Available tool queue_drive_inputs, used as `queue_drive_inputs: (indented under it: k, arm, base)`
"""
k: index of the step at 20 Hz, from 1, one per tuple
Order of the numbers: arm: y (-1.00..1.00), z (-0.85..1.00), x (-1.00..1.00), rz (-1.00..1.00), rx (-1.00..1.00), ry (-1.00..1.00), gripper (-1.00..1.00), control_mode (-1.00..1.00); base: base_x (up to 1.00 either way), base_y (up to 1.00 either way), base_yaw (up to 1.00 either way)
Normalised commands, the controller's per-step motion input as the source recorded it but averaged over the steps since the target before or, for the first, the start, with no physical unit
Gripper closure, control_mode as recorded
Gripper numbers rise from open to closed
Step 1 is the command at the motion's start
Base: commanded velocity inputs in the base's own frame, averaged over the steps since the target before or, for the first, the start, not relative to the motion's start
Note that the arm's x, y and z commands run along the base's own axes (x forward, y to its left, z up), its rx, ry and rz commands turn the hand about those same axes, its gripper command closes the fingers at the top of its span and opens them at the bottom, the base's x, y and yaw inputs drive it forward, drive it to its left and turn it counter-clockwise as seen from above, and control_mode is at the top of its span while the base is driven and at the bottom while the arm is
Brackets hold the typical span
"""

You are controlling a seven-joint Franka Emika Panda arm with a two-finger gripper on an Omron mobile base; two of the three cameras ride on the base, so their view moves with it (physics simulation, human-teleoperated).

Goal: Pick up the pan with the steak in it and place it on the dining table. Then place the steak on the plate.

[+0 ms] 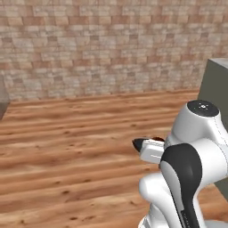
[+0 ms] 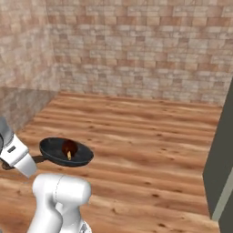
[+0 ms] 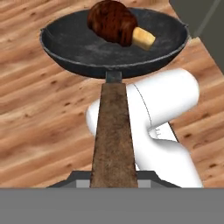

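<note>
The black pan point(image 3: 87, 46) hangs in the air over the wooden floor, held by its brown wooden handle point(image 3: 113, 131). My gripper point(image 3: 113, 178) is shut on the near end of that handle. The reddish-brown steak point(image 3: 114, 21), with a paler end, lies in the far part of the pan. From the right base view the pan point(image 2: 53, 152) is tilted down to the right, with the steak point(image 2: 69, 147) in its middle. From the left base view just the dark rim of the pan point(image 1: 138, 144) pokes out from behind my arm. The plate is out of view, and I cannot tell whether the dining table shows.
A tall olive-grey block point(image 2: 220, 159) stands close on the right; the same block point(image 1: 214, 89) shows its top corner. A brick wall point(image 2: 136, 50) closes the far side. Wooden floor point(image 1: 67, 147) stretches wide ahead and to the left.
</note>
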Motion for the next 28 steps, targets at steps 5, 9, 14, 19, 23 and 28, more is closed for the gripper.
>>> queue_drive_inputs:
  k: [5,9,14,19,23,28]
  arm:
    - [0.0,0.0,0.0,0.0,0.0,0.0,1.0,1.0]
    - [0.0,0.0,0.0,0.0,0.0,0.0,1.0,1.0]
    - [0.0,0.0,0.0,0.0,0.0,0.0,1.0,1.0]
    - [0.0,0.0,0.0,0.0,0.0,0.0,1.0,1.0]
    - [0.0,0.0,0.0,0.0,0.0,0.0,1.0,1.0]
    - [0.0,0.0,0.0,0.0,0.0,0.0,1.0,1.0]
  base:
    - [1.0,0.44,-0.06]
    - [1.0,0.41,-0.06]
    - [1.0,0.39,-0.06]
    - [1.0,0.38,-0.06]
    - [1.0,0.37,-0.07]
    - [1.0,0.32,-0.1]
